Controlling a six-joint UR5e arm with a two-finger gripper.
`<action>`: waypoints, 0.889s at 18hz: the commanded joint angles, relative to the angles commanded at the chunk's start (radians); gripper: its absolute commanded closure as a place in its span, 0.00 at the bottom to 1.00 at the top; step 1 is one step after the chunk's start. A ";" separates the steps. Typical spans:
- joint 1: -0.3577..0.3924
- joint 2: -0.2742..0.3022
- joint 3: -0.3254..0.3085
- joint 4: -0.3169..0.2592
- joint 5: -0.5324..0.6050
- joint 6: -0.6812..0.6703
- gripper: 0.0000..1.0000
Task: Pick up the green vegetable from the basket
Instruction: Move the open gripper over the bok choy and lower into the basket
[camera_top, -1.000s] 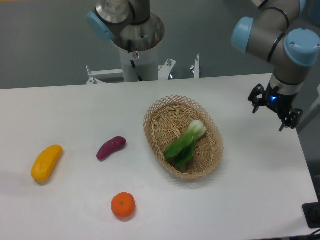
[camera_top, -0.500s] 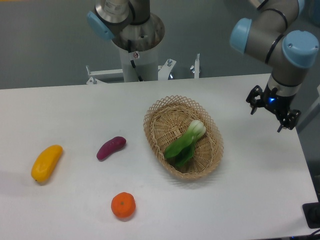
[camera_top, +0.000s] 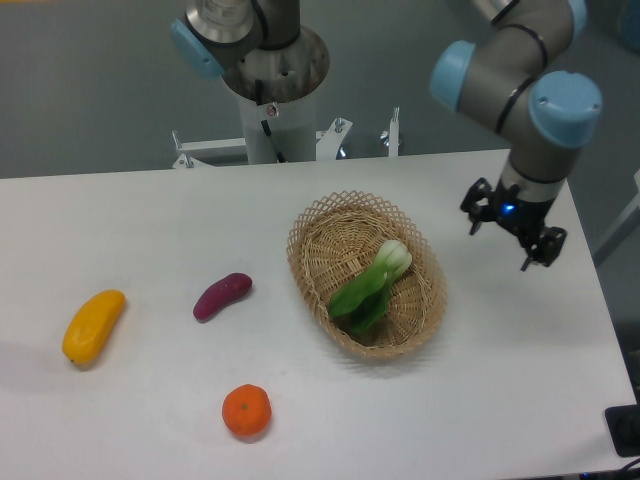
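table (camera_top: 150, 215): white, bears all the produce
purple sweet potato (camera_top: 222, 295): the landmark, lying tilted on the table
yellow fruit (camera_top: 93, 326): well left of the sweet potato, slightly nearer the camera
orange (camera_top: 246, 410): in front of the sweet potato, apart from it

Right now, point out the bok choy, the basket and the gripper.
bok choy (camera_top: 372, 285), fixed camera, middle of the stalk.
basket (camera_top: 311, 214), fixed camera, looped rim at upper left.
gripper (camera_top: 500, 243), fixed camera, midway between fingertips.
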 joint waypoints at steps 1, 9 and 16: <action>-0.020 0.005 -0.011 -0.002 0.000 -0.022 0.00; -0.137 -0.008 -0.100 0.028 0.000 -0.137 0.00; -0.155 -0.021 -0.167 0.052 0.000 -0.169 0.00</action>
